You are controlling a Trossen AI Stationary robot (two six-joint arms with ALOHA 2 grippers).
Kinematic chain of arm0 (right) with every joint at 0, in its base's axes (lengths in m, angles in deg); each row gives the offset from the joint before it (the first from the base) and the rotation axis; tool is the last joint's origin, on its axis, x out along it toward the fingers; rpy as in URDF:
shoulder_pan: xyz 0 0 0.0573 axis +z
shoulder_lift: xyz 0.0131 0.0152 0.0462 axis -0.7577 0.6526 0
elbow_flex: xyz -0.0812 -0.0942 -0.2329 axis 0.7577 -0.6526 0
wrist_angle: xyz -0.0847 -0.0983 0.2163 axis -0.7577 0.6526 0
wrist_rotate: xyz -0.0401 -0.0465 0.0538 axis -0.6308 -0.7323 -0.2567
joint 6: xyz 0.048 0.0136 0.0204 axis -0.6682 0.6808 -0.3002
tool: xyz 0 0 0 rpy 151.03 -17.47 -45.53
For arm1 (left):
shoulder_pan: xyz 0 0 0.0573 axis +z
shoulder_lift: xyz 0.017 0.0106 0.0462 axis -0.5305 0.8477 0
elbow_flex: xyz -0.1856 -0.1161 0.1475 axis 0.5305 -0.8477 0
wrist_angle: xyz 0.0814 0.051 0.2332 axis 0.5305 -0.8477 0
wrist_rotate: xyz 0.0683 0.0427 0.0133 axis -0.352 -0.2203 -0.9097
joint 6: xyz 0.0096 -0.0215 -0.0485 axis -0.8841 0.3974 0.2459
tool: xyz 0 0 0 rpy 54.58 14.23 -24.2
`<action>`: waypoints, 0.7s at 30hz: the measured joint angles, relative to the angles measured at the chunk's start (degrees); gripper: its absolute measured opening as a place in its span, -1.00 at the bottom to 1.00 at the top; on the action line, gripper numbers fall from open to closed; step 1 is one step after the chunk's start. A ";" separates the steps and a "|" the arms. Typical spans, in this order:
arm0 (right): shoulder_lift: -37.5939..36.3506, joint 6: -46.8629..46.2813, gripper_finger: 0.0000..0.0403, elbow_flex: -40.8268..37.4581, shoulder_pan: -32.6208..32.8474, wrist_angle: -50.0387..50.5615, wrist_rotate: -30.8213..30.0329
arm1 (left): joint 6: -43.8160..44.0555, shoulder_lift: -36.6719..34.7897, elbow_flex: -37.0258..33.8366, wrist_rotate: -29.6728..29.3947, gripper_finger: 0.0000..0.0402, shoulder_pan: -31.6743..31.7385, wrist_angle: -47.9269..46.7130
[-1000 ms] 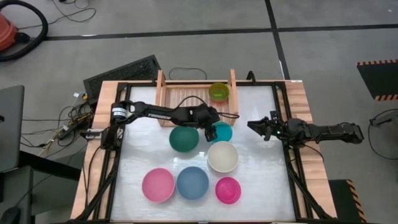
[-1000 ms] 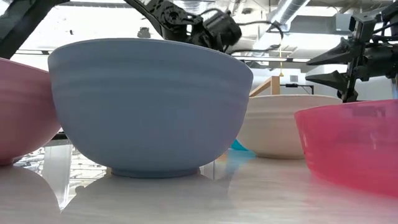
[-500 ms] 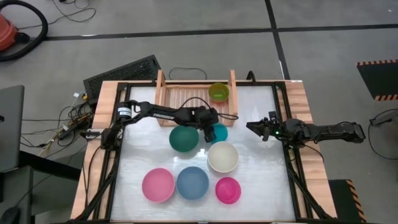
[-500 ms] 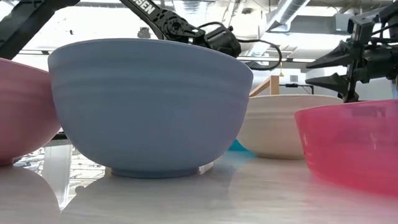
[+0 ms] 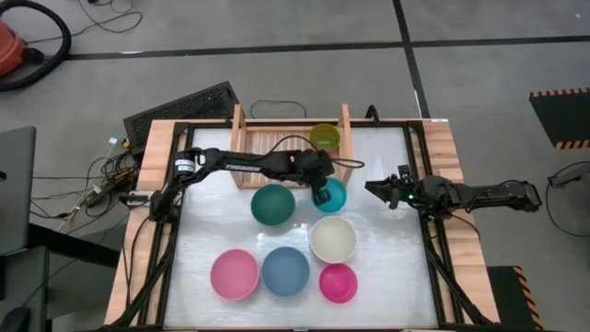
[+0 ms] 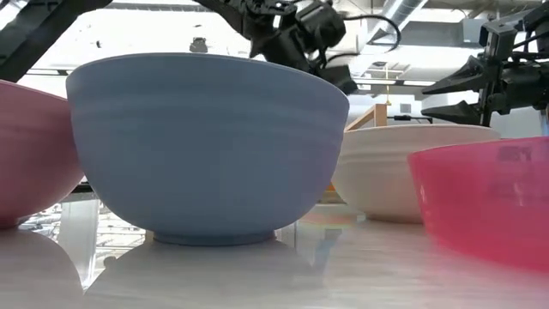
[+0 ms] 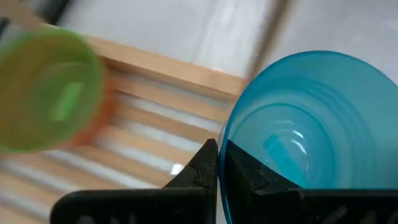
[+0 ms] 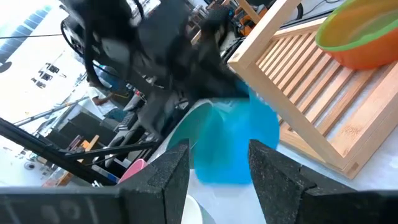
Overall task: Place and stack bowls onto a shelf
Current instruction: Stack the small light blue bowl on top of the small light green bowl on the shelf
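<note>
My left gripper (image 5: 321, 193) is shut on a small cyan bowl (image 5: 331, 195) just in front of the wooden shelf (image 5: 277, 143). The bowl hangs tilted above the table (image 8: 239, 146). An olive-green bowl (image 5: 324, 136) sits nested in an orange one (image 7: 93, 127) at the shelf's right end. On the table rest a teal bowl (image 5: 273, 204), a cream bowl (image 5: 333, 239), a pink bowl (image 5: 234, 274), a blue bowl (image 5: 286, 271) and a magenta bowl (image 5: 338, 282). My right gripper (image 5: 372, 187) waits open at the table's right edge. My left gripper pinches the cyan bowl's rim (image 7: 222, 134) on the side nearest the arm, one finger (image 7: 242, 174) inside the bowl and one (image 7: 202, 171) outside. The fingers come from above, slanting down from the table's left. The bowl is lifted clear and tilted.
The shelf's slatted base (image 5: 272, 140) is bare left of the stacked bowls, between its upright side boards. The teal and cream bowls stand close under the held bowl. The black table frame (image 5: 419, 175) runs along the right edge beside my right arm.
My left gripper has shut on the cyan bowl's rim and risen, drifting a little toward the right edge. The bowl has come off the table and tipped. The cream bowl has slid slightly toward the near edge.
</note>
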 joint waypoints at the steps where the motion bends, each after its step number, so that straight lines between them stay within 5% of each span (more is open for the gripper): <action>1: -0.02 0.00 -0.06 0.00 0.00 0.00 0.00 | -0.48 0.00 1.51 -0.27 -1.00 0.41 -1.53; 7: -0.01 0.11 -0.06 0.00 0.00 0.02 0.00 | -2.66 0.00 9.42 -4.17 -1.00 5.24 -10.40; 12: -0.02 0.09 -0.06 0.00 0.00 0.02 0.00 | 2.27 0.00 10.62 -0.12 -1.00 13.62 -11.59; 21: -0.02 0.11 -0.06 0.00 -0.02 -0.02 -1.82 | 10.79 0.00 10.74 4.80 -1.00 22.13 -3.30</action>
